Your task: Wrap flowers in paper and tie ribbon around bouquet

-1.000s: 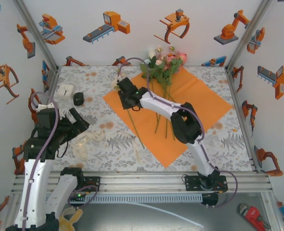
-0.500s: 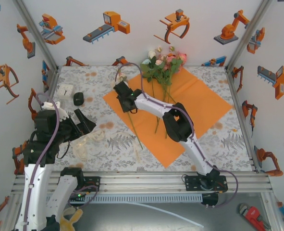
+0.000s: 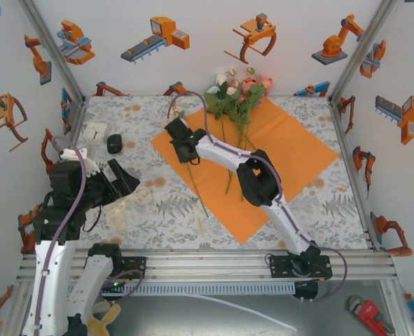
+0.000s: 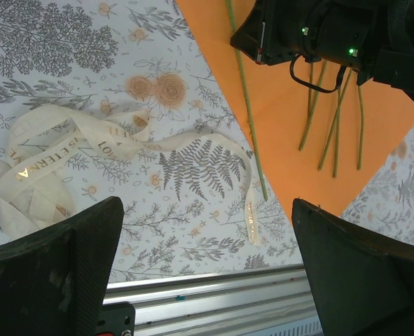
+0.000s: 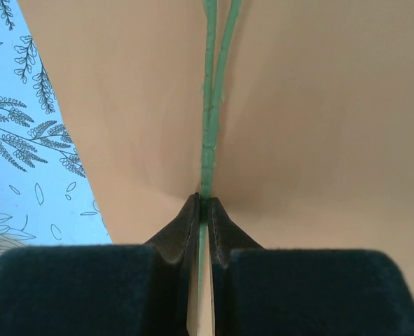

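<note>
The flowers (image 3: 236, 93) lie on the orange paper (image 3: 291, 150), blooms at the back and stems trailing toward the front. One long green stem (image 3: 196, 187) runs off the paper's left edge. My right gripper (image 3: 181, 145) is shut on that stem (image 5: 208, 126) just above the paper (image 5: 319, 105), its fingertips (image 5: 204, 204) pinching it. The cream ribbon (image 3: 126, 206) lies crumpled on the tablecloth at the left. My left gripper (image 3: 119, 178) hovers open above the ribbon (image 4: 87, 143), nothing between its fingers (image 4: 73, 245).
A small white box (image 3: 94, 131) and a black object (image 3: 115, 143) sit at the back left. The aluminium rail (image 3: 214, 262) runs along the front edge. Printed walls close in three sides. A red wrench (image 3: 366, 315) lies below the table at the right.
My right gripper has lowered a little and closed onto the loose stem. The left arm has shifted slightly and stays open.
</note>
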You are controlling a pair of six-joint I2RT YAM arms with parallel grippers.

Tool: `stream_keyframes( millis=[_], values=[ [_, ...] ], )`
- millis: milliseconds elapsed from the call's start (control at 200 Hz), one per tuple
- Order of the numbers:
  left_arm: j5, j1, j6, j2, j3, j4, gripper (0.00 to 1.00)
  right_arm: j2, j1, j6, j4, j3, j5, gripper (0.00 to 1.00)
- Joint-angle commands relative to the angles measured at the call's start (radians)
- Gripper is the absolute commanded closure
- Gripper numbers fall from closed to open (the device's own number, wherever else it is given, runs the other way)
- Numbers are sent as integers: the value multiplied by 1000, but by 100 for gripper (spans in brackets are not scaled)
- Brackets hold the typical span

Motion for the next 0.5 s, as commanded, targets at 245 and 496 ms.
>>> stream_keyframes(
  millis=[245, 496],
  values=[
    [-7, 5, 13, 0, -11, 9, 3, -232, 1, -21, 32, -62, 106, 99],
    [2, 5, 7, 19, -10, 23, 3, -397, -63, -71, 91, -198, 223, 100]
  ],
)
